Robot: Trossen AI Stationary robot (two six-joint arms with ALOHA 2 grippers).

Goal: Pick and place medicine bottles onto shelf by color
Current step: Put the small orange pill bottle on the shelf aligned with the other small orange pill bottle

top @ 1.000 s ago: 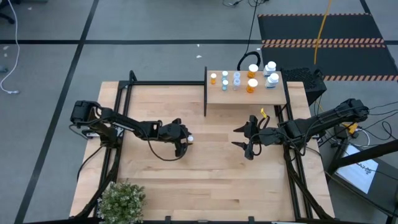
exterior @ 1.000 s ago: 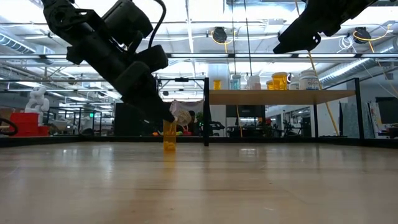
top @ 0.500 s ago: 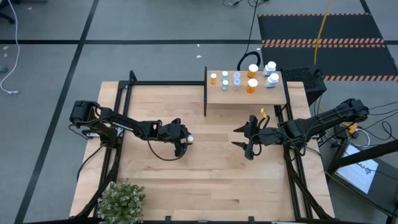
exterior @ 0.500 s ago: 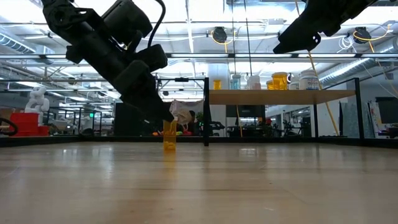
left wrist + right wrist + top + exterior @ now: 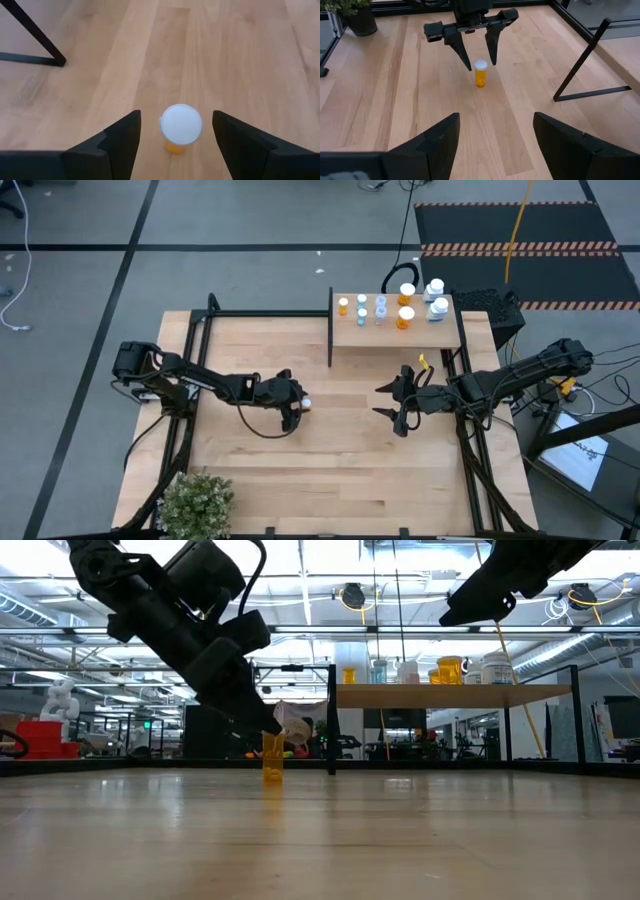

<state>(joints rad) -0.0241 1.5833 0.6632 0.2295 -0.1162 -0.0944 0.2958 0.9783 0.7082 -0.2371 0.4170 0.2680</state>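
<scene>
- From above: left gripper (image 5: pixel 301 406) at desk (image 5: pixel 330 460) centre, right gripper (image 5: pixel 392 400) opposite; other bottles (image 5: pixel 381 308) on shelf (image 5: pixel 395 335).
- Low view: orange bottle (image 5: pixel 272 757) upright on desk.
- Left wrist: fingers (image 5: pixel 122 137) spread, straddling bottle's white cap (image 5: pixel 181 123), not touching.
- Right wrist: own fingers (image 5: pixel 440 142) spread, empty.

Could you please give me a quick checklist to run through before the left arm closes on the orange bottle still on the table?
1. Orange bottle upright on the table: ok.
2. Left gripper open, a finger on each side of the bottle: ok.
3. Fingers clear of the white cap: ok.
4. Right gripper open, empty, apart from the bottle: ok.
5. Free space on the shelf beside orange bottles: ok.
6. Fingers low enough to grip the body: cannot tell.
</scene>
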